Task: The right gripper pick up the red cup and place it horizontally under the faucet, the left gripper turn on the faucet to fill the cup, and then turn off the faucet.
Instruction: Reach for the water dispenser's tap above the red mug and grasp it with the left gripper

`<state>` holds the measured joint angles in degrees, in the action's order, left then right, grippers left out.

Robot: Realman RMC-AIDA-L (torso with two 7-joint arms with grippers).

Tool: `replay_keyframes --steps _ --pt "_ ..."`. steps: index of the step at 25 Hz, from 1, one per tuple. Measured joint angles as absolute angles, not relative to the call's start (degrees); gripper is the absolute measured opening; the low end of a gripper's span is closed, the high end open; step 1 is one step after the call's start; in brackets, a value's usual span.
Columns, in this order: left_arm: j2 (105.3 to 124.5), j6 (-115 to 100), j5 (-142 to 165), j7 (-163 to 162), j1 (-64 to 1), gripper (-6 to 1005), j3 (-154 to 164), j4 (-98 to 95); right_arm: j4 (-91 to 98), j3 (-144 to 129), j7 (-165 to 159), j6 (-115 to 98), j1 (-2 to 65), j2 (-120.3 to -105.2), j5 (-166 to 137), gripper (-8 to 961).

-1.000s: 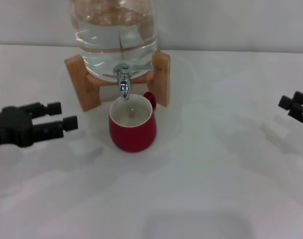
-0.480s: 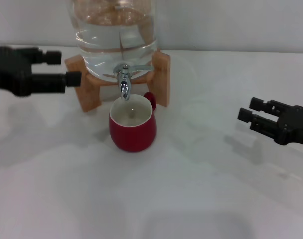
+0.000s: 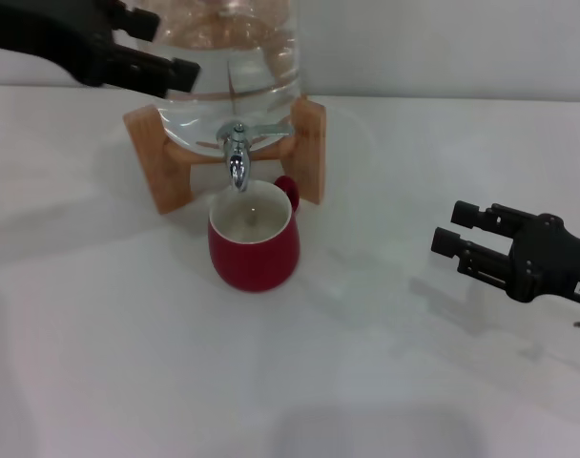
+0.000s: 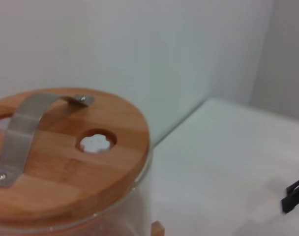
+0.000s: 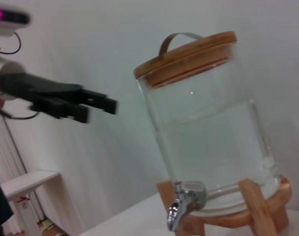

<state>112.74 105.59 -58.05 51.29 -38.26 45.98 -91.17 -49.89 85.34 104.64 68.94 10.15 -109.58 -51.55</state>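
The squat glossy red cup [image 3: 254, 243] stands upright on the white table [image 3: 366, 382], its cream-white mouth directly beneath the spout of the small chrome faucet [image 3: 238, 153], so anything that runs out should land inside. No stream shows at the spout, and the lever points sideways along the front of the big clear glass water jar [image 3: 223, 67], which sits in a pale wooden cradle [image 3: 309, 148] that lifts the tap just enough for a cup to fit under it.

The left pincer [image 3: 166, 59] hangs high, up beside the jar's upper wall and well above the faucet, fingers spread and gripping nothing (its wrist view looks down on the round bamboo lid [image 4: 66, 152], which fits that height). To work the lever it would need to drop to faucet level, by my reading.

The right pincer [image 3: 454, 240] floats low over the table, well clear of the cup on the handle side, fingers parted and empty.
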Motion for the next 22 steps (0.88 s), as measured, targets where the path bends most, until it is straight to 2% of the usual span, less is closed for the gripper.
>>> replay_keyframes --steps 10,13,18,22 --pt "114.08 104.3 -48.4 52.5 -43.8 815 57.4 -92.6 -49.5 85.3 105.4 69.4 10.3 -110.01 -51.6 543" --pt "115.19 102.9 -44.2 53.0 -45.4 815 63.0 -94.1 -49.3 85.3 105.4 69.7 10.5 -110.03 -52.0 543" --pt "118.51 100.6 -36.7 55.2 -46.7 815 69.5 -94.7 -49.3 85.3 106.3 70.8 10.7 -110.23 -52.6 543" --pt "119.12 97.1 -34.2 55.3 -45.7 815 75.5 -94.1 -49.3 85.5 107.7 71.1 10.5 -110.54 -52.9 543"
